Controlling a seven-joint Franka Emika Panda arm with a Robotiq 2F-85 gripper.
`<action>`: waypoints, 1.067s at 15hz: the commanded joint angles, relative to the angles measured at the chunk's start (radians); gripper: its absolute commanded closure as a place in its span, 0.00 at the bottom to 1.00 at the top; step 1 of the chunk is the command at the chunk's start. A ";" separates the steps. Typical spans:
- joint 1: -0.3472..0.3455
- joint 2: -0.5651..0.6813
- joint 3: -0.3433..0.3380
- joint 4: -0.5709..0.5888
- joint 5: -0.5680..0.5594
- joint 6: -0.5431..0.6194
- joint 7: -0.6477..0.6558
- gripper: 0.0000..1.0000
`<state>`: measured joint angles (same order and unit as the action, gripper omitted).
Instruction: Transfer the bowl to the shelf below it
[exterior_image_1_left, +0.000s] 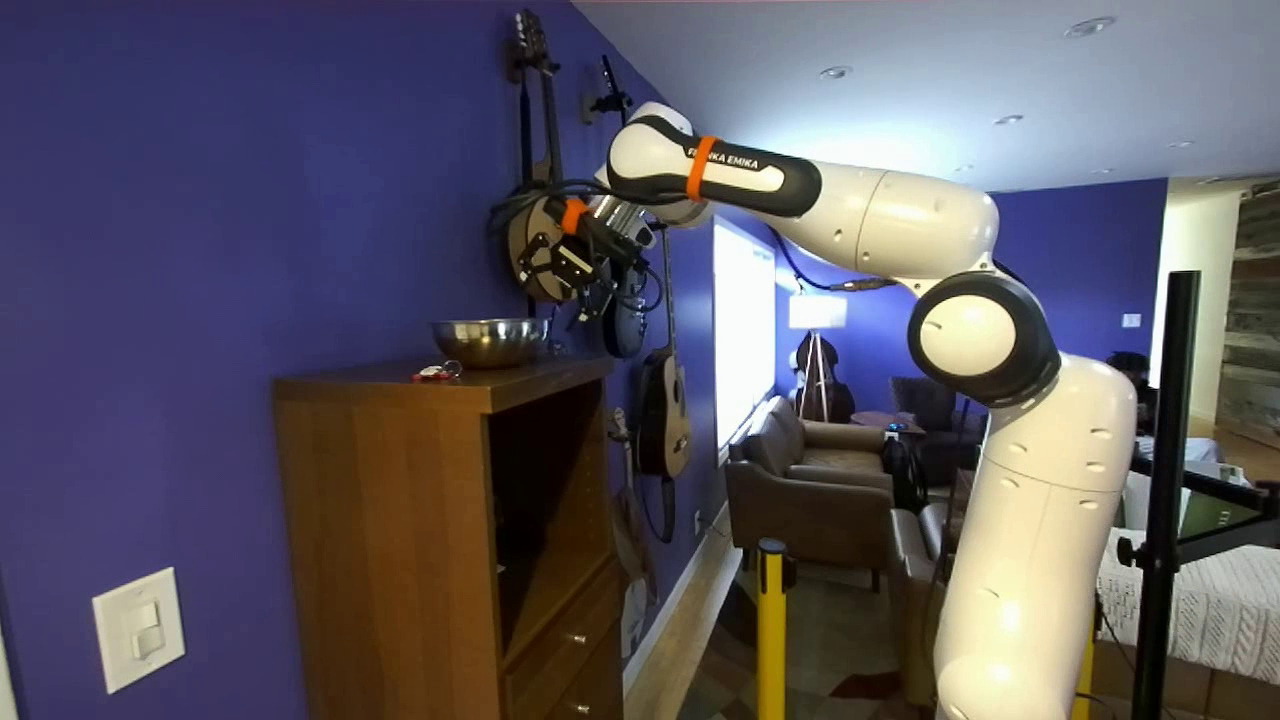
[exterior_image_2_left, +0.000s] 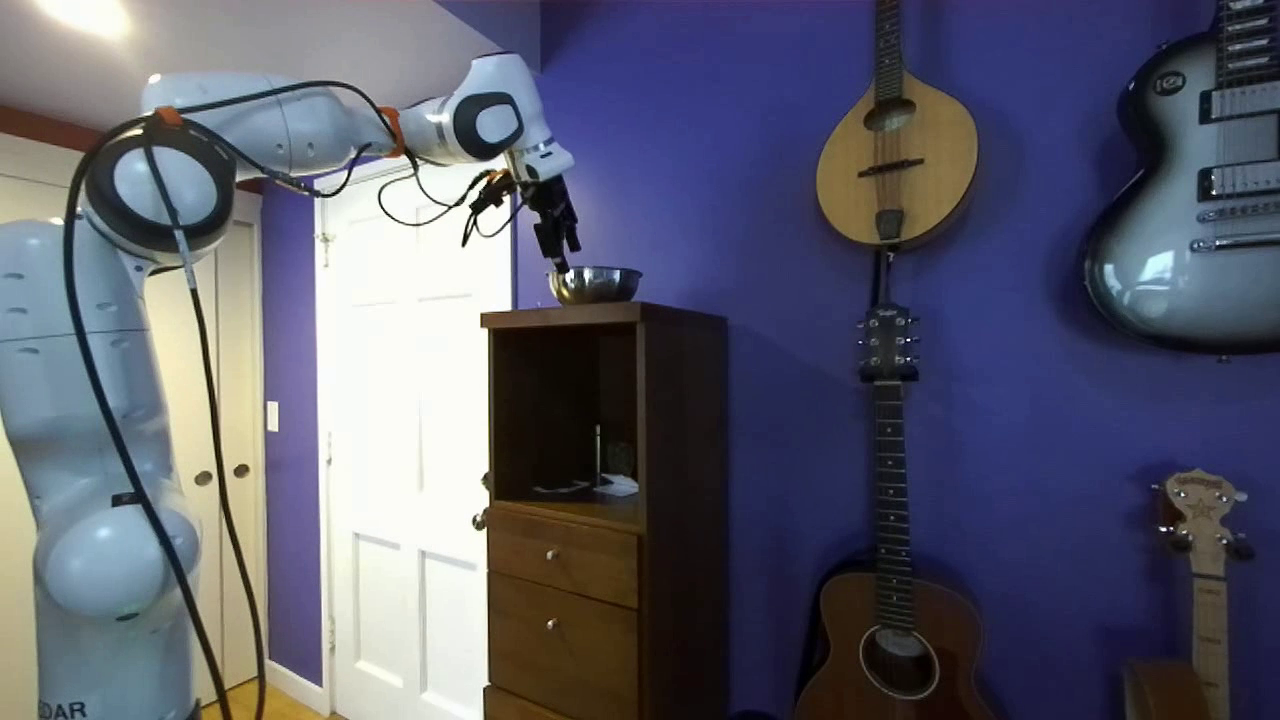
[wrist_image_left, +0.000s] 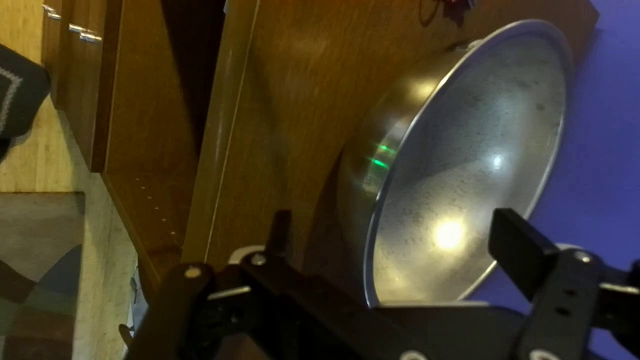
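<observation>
The shiny metal bowl (exterior_image_1_left: 490, 345) stands upright on the cabinet's flat top, and it also shows in an exterior view (exterior_image_2_left: 600, 286). In the wrist view the bowl (wrist_image_left: 465, 150) fills the right half. My gripper (wrist_image_left: 392, 225) is open and empty. One finger is over the cabinet top outside the bowl's rim, the other in front of the bowl's inside and far rim. In an exterior view the gripper (exterior_image_2_left: 566, 258) points down at the bowl's rim; I cannot tell whether it touches. The shelf (exterior_image_2_left: 570, 511) is the floor of the open compartment below the top.
Red keys (exterior_image_1_left: 436, 372) lie beside the bowl on the cabinet top (exterior_image_1_left: 350, 385). Papers (exterior_image_2_left: 617, 486) and small dark items lie on the shelf. Drawers (exterior_image_2_left: 560, 555) are below it. The purple wall (exterior_image_2_left: 780, 450) is close behind, with guitars (exterior_image_1_left: 664, 410) hanging on it.
</observation>
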<state>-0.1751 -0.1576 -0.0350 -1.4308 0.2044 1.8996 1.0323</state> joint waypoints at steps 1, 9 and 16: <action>0.000 0.009 -0.005 0.000 0.020 -0.021 0.002 0.00; -0.002 0.041 -0.003 0.017 0.009 -0.052 0.006 0.56; -0.003 0.014 -0.005 0.009 0.011 -0.097 0.003 1.00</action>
<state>-0.1765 -0.1281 -0.0358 -1.4288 0.2045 1.8323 1.0323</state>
